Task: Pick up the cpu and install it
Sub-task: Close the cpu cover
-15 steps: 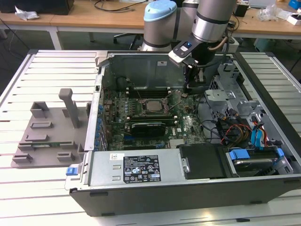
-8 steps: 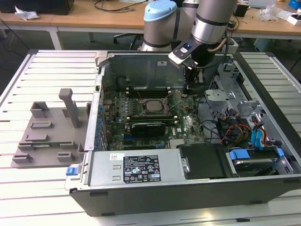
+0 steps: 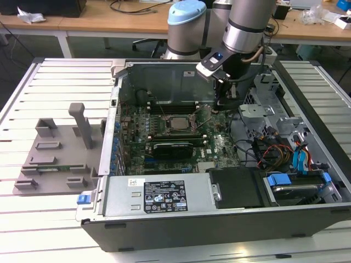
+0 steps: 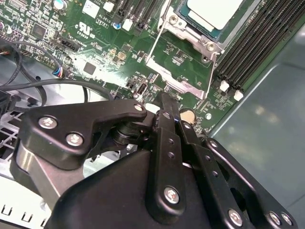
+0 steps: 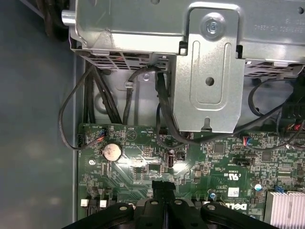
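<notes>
The cpu (image 3: pixel 176 124) lies flat in the socket on the motherboard inside the open computer case (image 3: pixel 164 222); its silver-grey top (image 4: pixel 217 10) sits within the metal socket frame (image 4: pixel 190 34) in the second wrist view. My gripper (image 3: pixel 220 107) hangs inside the case just to the exterior view's right of the socket, low over the green board. The black fingers (image 4: pixel 164 107) are pressed together with nothing between them, and their tip (image 5: pixel 162 187) hovers over the board near a round coin battery (image 5: pixel 112 151). The cpu is apart from the gripper.
A long black card (image 3: pixel 173 148) lies in front of the socket. Memory slots (image 4: pixel 257 47) run beside it. A metal drive bracket (image 5: pixel 209 71) and black cables (image 5: pixel 164 109) crowd the space by the gripper. A grey fixture tray (image 3: pixel 55 156) sits at the exterior view's left.
</notes>
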{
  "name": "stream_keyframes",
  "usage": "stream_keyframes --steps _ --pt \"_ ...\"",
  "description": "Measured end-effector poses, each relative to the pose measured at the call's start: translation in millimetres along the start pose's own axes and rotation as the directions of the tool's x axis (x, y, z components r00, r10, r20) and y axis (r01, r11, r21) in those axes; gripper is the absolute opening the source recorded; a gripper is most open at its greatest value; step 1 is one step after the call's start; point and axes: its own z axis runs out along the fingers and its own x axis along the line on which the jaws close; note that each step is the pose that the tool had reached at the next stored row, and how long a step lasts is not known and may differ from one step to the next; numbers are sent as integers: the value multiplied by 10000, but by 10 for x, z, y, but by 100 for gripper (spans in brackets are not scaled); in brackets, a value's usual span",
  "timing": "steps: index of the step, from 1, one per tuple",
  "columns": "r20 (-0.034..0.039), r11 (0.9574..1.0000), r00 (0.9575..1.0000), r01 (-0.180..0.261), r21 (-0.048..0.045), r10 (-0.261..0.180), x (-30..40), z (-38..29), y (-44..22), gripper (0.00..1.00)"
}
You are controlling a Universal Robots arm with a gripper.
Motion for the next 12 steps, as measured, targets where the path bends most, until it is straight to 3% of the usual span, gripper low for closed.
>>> stream_keyframes --steps 4,7,8,9,12 --pt "-23 10000 10000 1 -1 -1 2 54 3 11" --pt "-201 10000 9998 13 -10 -13 5 74 -4 11" --pt "-291 10000 9996 19 -15 -20 7 86 -8 11" --pt "-323 10000 9995 21 -16 -22 7 95 -13 11" --pt "-322 10000 9995 22 -16 -23 7 95 -12 11"
